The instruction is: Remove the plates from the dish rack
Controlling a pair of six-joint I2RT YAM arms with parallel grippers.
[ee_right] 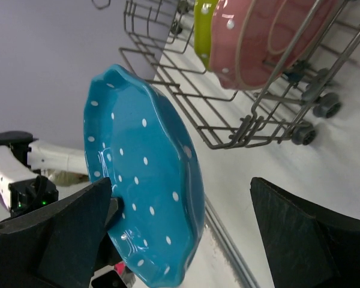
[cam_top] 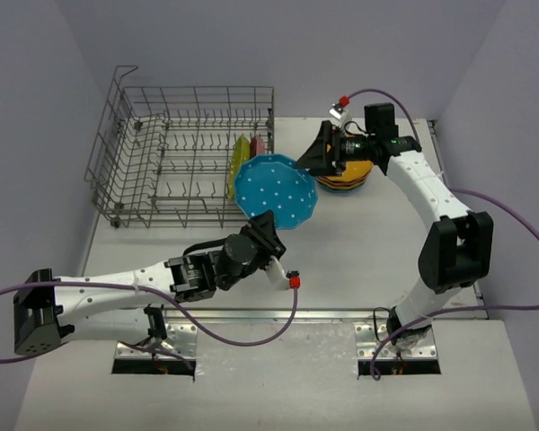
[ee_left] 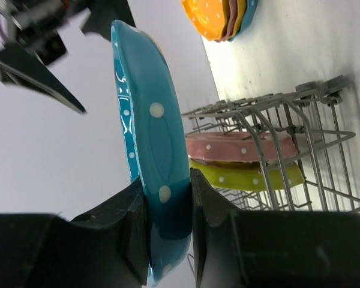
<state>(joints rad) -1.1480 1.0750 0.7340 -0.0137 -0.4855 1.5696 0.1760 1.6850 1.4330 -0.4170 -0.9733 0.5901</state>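
Over white table (cam_top: 359, 256), left gripper (ee_left: 168, 198) pinches blue plate (cam_top: 277, 190) by its rim; wide-open right gripper (cam_top: 310, 160), perhaps close, could knock it loose.

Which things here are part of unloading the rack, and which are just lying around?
Job: blue plate in the left gripper; pink plate and yellow-green plate in the dish rack; stacked plates on the table.
Not the job: purple cables.

a robot lab: plain lilac walls (cam_top: 36, 90) box in a white table (cam_top: 359, 247) on three sides, cabled left arm (cam_top: 108, 296) and right arm (cam_top: 427, 193) bolted at its near edge.
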